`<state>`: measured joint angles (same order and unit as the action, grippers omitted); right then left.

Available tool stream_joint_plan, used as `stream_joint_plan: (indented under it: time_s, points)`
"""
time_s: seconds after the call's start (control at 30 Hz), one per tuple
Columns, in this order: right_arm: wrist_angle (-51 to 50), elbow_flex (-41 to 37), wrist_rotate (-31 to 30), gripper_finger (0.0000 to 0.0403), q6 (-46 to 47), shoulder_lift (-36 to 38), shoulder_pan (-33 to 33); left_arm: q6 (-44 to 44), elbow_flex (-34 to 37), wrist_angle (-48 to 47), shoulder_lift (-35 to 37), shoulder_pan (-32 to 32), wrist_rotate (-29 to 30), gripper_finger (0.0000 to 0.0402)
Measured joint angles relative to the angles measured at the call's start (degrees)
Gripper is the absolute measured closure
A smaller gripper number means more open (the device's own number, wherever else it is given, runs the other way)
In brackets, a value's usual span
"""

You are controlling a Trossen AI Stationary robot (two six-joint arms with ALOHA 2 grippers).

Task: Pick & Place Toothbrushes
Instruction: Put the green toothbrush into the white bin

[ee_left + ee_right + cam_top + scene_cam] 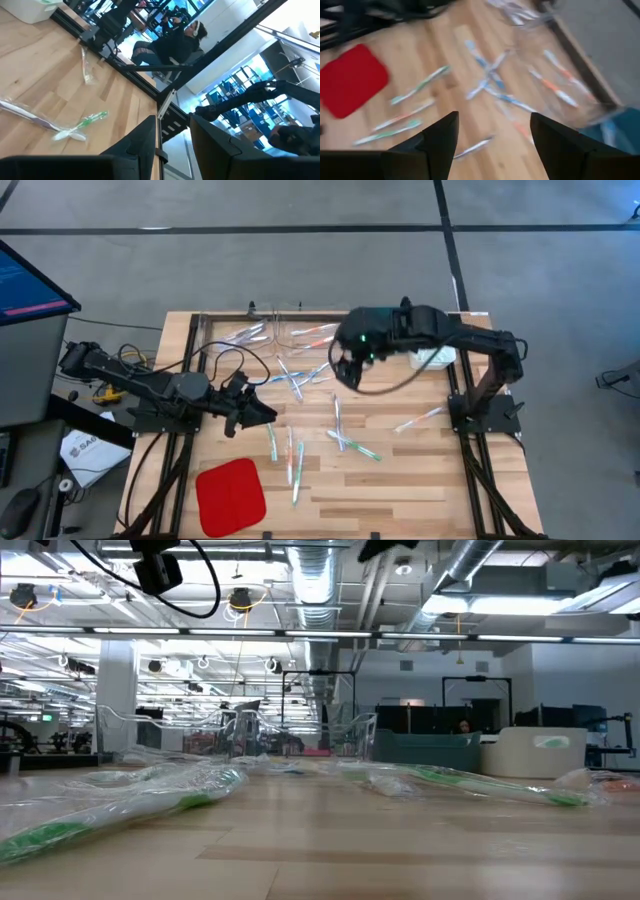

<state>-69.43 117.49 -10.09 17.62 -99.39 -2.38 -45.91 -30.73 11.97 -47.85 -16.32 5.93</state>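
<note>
Across the wooden table point(420, 480) lie the toothbrushes point(300, 395), thin clear-wrapped sticks with blue, green, orange, purple or white accents. About ten are scattered loose over the middle: a crossed group of blue ones near the centre, four or so green and orange ones lying lengthwise toward the near edge beside the red pad point(230, 495), a crossed pair, one green and one purple, a little to the right, and one pale one alone near the right arm's base. More lie in the two clear bins point(275, 330) at the far edge, several in the left one and two in the other; an exact count cannot be made.

No brand or writing on the brushes can be read. A white sheet point(85, 452) off the table's left side carries dark print too small to read.

The right gripper point(492, 145) hangs above the table's middle, over the crossed blue brushes, its fingers point(440, 145) wide apart and holding nothing. The left gripper point(172, 142) is well above the table's left part, pointing toward the centre, fingers point(142, 142) slightly apart and empty.

One white bin point(432, 358) sits by the right arm. A person point(175, 42) is seated beyond the table.
</note>
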Motion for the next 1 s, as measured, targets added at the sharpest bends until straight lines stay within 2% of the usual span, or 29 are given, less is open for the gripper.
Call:
stream_joint_plan:
  time_s: [0.13, 0.23, 0.47, 0.57, 0.8, 0.93, 1.0]
  points:
    - [-0.08, -0.49, -0.04, 0.0163, 4.14, 0.0, 4.4, -2.26, -0.01, 0.0, -0.01, 0.0, 0.37, 0.0285]
    - [-2.08, -1.36, -0.26, 0.0163, 3.18, -0.07, 8.12, -3.36, -0.01, 0.02, 0.01, 0.0, 1.64, 0.0285]
    - [-5.17, -6.69, -0.47, 0.0163, 2.37, 0.29, 18.82, -8.37, -0.01, 0.15, 0.01, 0.0, 10.3, 0.0285]
    - [-0.38, -11.34, -3.53, 0.0163, 5.01, 2.13, 24.14, -8.48, -0.01, 0.54, -0.77, 0.0, 12.76, 0.0285]
    - [14.72, -28.18, -7.02, 0.0163, 18.9, 9.99, 31.75, -12.66, 0.01, 4.88, -7.38, -1.76, 16.49, 0.0285]
    - [21.32, -36.35, -9.14, 0.0163, 34.85, 14.85, 32.42, -16.9, 0.01, 9.13, -13.09, -2.3, 16.37, 0.0285]
    - [24.16, -39.2, -9.46, 0.0163, 39.82, 16.51, 32.29, -16.21, 0.07, 15.15, -16.03, -3.06, 16.39, 0.0285]
